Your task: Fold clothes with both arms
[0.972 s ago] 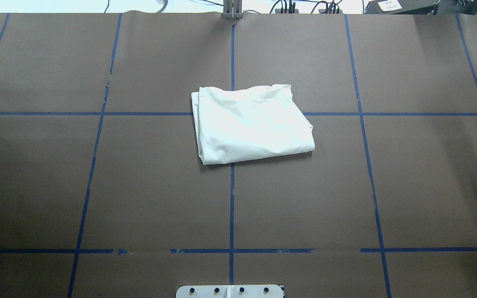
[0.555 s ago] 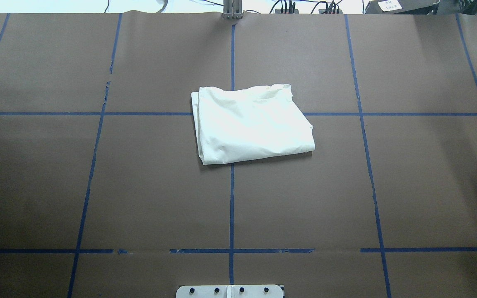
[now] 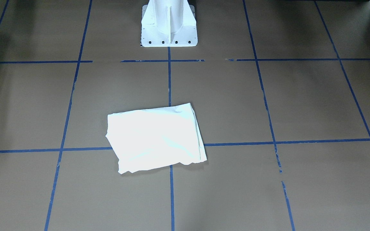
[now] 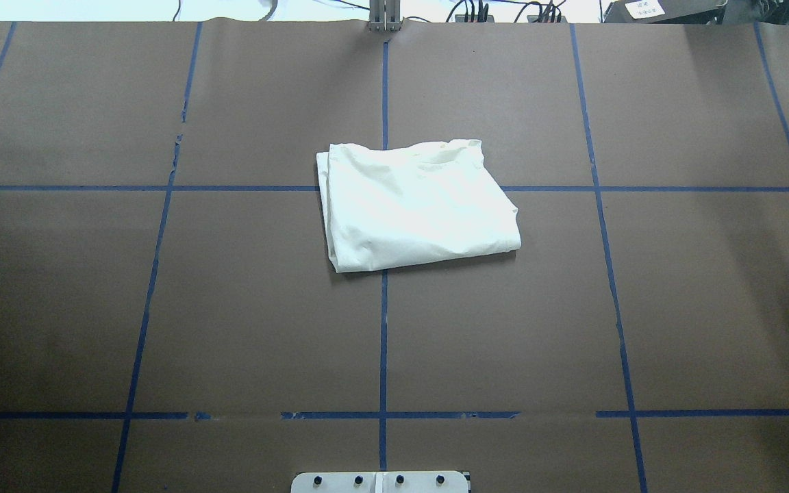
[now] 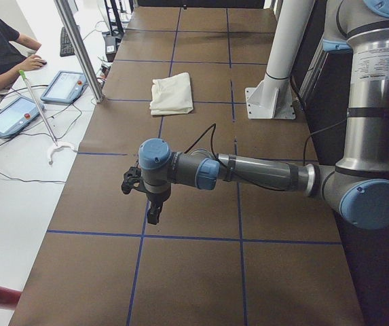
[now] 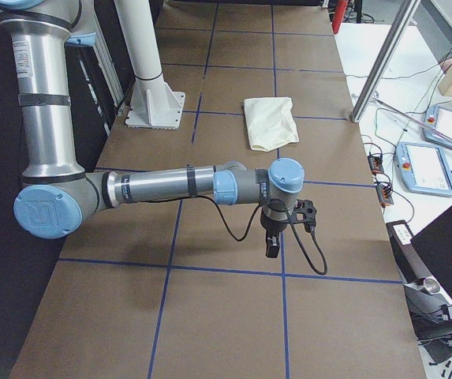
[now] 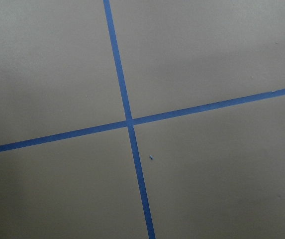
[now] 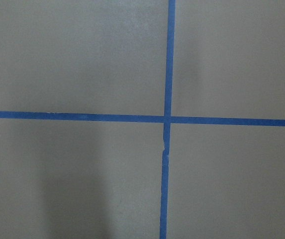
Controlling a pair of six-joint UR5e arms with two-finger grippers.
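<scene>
You are seeing the folded T-shirt (image 4: 416,205) lying flat between the grippers, well apart from both. Its long axis is running from one toward the other (slightly skewed). The left gripper (image 5: 152,216) and right gripper (image 6: 272,249) are hanging tips-down, and you cannot tell their opening.

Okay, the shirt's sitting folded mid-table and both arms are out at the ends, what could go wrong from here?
1. The T-shirt shows stepped layers along one side edge and a rumpled far corner. Another grasp there might catch only the top layer and pull the fold open.
2. A loose cable loops down beside the right gripper. On a move inward it might snag or drag across the fabric.
</scene>
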